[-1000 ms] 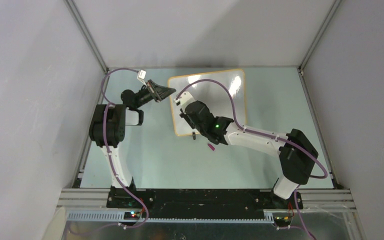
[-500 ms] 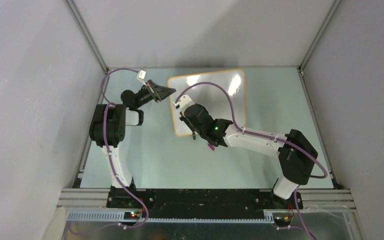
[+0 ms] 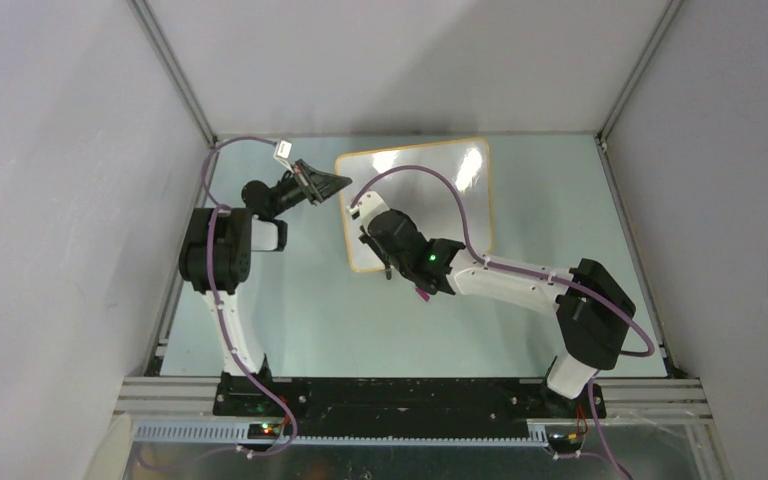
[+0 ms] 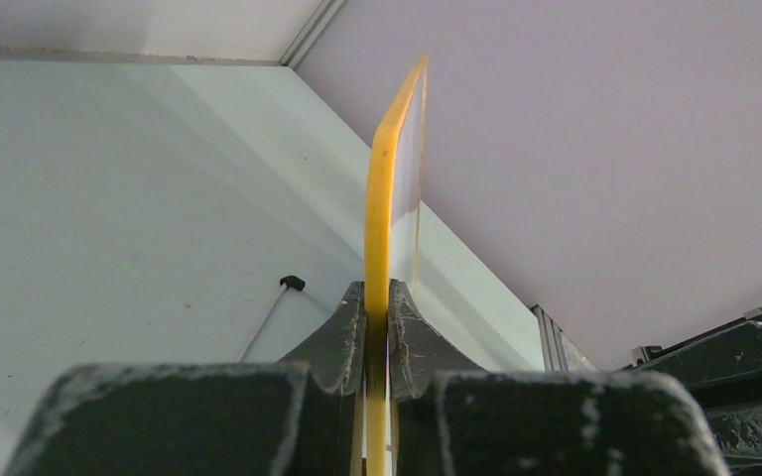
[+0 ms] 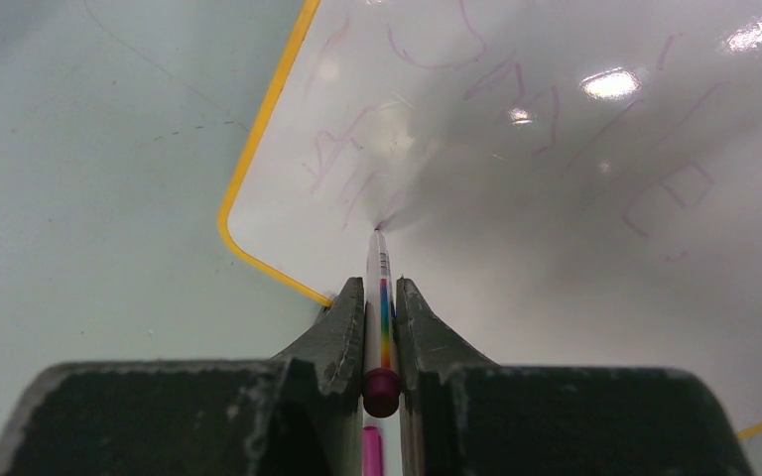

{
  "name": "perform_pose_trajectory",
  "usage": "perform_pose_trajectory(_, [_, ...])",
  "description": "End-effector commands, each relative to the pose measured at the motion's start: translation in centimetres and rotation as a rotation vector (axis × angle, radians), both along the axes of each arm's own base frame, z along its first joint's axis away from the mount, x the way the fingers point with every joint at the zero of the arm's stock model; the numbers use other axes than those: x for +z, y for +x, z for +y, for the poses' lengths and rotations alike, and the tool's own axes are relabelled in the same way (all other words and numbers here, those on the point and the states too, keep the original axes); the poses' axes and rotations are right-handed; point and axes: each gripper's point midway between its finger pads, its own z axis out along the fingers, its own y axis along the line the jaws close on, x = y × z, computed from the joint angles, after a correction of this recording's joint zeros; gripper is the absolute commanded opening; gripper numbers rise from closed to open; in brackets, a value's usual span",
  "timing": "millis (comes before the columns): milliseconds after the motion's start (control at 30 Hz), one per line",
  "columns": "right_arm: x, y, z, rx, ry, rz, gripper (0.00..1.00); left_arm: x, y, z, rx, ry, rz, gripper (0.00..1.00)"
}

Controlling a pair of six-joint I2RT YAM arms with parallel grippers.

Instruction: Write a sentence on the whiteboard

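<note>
Held up off the table — whiteboard, slightly skewed; marker tip touching

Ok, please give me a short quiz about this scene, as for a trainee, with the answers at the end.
1. True or false: the left gripper is shut on the whiteboard, at its edge.
2. What does the right gripper hold? A a marker; B an eraser; C nothing.
3. What colour are the strokes on the whiteboard?
Key: 1 true; 2 A; 3 purple.
</note>
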Motion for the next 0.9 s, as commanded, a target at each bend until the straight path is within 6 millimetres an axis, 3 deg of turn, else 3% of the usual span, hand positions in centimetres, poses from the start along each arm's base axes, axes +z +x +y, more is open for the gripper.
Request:
perform_pose_trajectory(0, [1.1, 0.6, -0.3, -0.017, 0.022, -0.034, 0.00, -0.8, -0.9, -0.8, -0.062, 0.034, -0.039, 0.00])
perform_pose_trajectory(867, [3.0, 2.2, 0.5, -0.013, 0.041, -0.052, 0.00, -0.8, -0.9, -0.8, -0.063, 0.033, -0.038, 0.00])
